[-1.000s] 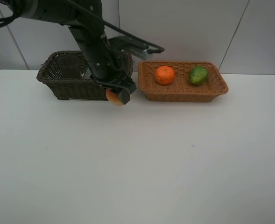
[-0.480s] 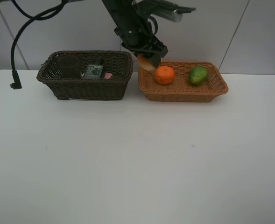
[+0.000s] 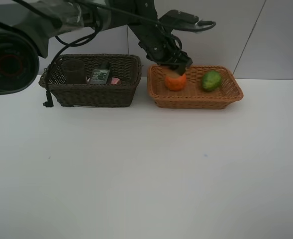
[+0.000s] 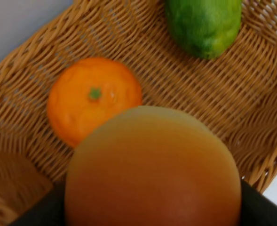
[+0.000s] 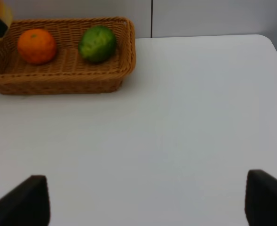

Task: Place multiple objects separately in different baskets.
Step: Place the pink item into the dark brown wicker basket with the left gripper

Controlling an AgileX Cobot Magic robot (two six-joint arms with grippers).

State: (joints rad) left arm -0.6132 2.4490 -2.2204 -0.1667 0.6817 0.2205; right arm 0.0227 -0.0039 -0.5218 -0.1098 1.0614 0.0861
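My left gripper [image 3: 176, 66] reaches across into the light orange-tan basket [image 3: 195, 101] and is shut on the red-yellow peach [image 4: 152, 169]. The peach hangs just above the orange [image 3: 175, 81] [image 4: 93, 99], with the green lime-like fruit [image 3: 211, 79] [image 4: 204, 23] further along the same basket. In the dark brown basket [image 3: 91, 94] stand the mauve cup [image 3: 72, 71], the dark grey bottle [image 3: 100, 75] and the pink bottle [image 3: 115, 80]. My right gripper [image 5: 145, 202] hovers open over bare table, apart from the light basket [image 5: 58, 80].
The white table [image 3: 146, 169] stretches in front of both baskets, which stand side by side at its back edge against a pale wall. The left arm's dark links and cables [image 3: 47, 94] hang over the dark basket.
My left arm carried the peach from in front of the dark basket up and rightward, then lowered it over the orange in the light basket. The right arm stayed still.
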